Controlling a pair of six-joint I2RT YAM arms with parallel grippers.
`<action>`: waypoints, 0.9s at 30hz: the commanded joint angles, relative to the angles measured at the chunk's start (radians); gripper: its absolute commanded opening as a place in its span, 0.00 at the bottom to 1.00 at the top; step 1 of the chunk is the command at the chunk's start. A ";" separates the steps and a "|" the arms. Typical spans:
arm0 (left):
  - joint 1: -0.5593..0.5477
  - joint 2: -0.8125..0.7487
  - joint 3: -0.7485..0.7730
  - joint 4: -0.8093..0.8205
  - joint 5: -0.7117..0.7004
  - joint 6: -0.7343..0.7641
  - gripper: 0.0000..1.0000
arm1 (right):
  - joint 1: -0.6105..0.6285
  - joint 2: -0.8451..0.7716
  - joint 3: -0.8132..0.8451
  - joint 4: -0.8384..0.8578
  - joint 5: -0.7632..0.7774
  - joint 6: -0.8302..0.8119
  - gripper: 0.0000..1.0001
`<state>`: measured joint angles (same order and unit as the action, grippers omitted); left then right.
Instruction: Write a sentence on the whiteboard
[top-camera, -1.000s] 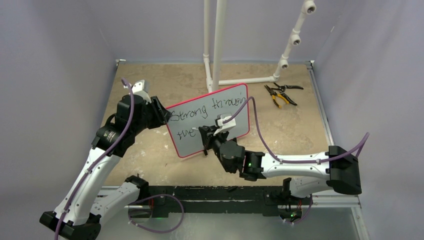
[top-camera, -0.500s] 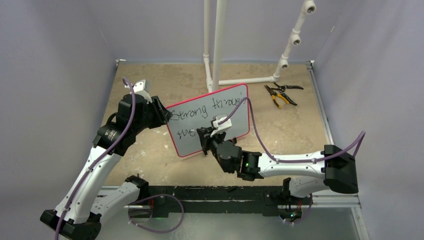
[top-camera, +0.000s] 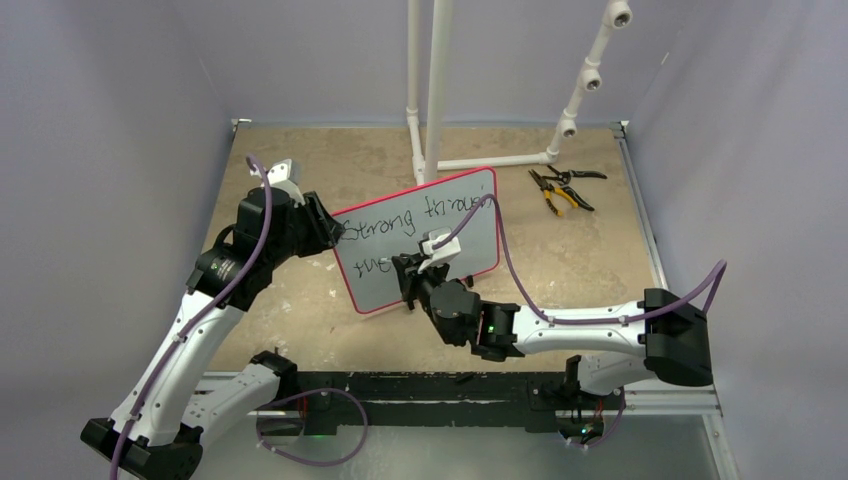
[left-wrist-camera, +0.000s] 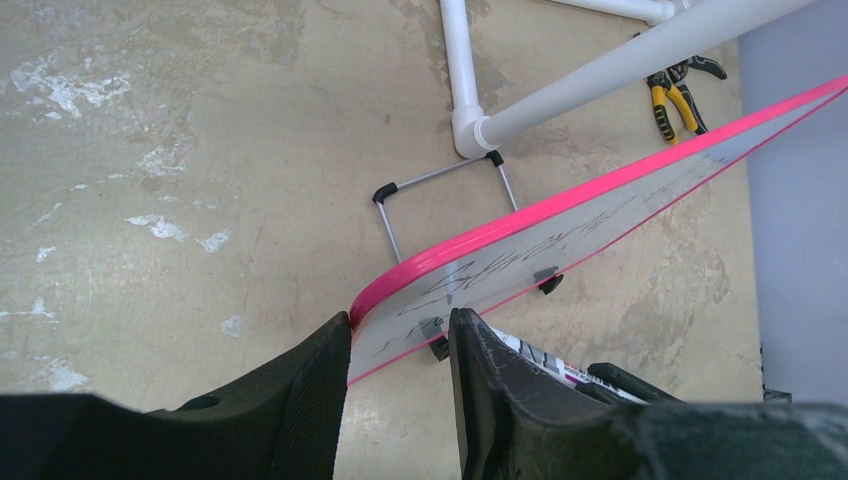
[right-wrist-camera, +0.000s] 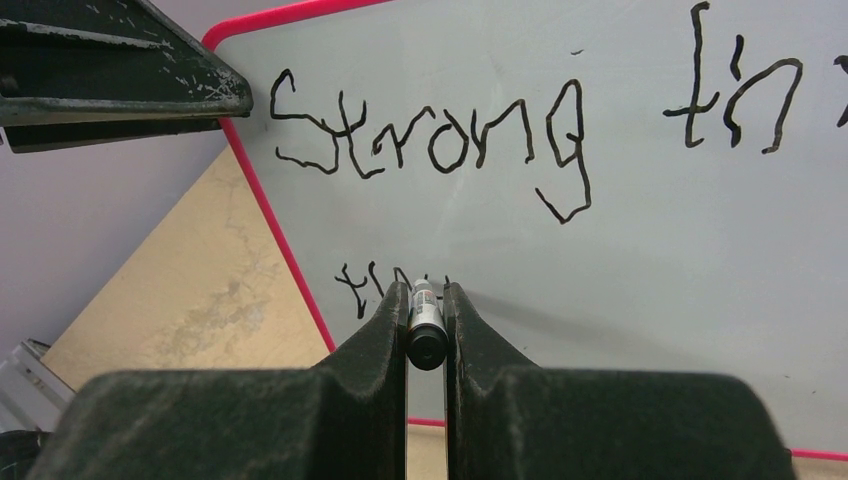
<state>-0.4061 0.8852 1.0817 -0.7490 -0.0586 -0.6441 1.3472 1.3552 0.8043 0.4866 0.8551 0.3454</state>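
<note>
The whiteboard, pale with a pink-red border, stands tilted at mid-table. My left gripper holds its left edge; in the left wrist view the board's corner lies between the fingers of that gripper. The sentence reads "Strong thr..." on the top line, with a few letters starting a second line. My right gripper is shut on a black marker, whose tip rests on the board at the end of that second line. From above, the right gripper covers the board's lower middle.
A white pipe frame stands behind the board, its base running to the back right. Yellow-handled pliers lie at the back right. A wire stand props up the board's rear. Grey walls close three sides of the table.
My right gripper and the marker have shifted slightly left along the second line, the forearm following. The left arm and the board have not moved.
</note>
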 joint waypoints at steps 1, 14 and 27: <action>0.000 -0.002 -0.006 0.055 0.017 -0.017 0.39 | -0.003 0.012 0.051 0.024 0.051 -0.013 0.00; 0.000 -0.006 -0.007 0.054 0.017 -0.019 0.39 | -0.010 0.027 0.055 0.029 0.068 -0.014 0.00; 0.000 -0.007 -0.008 0.054 0.014 -0.019 0.39 | -0.018 0.015 0.055 0.014 0.106 0.002 0.00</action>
<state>-0.4061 0.8852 1.0805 -0.7483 -0.0582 -0.6445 1.3396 1.3819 0.8227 0.4866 0.9016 0.3470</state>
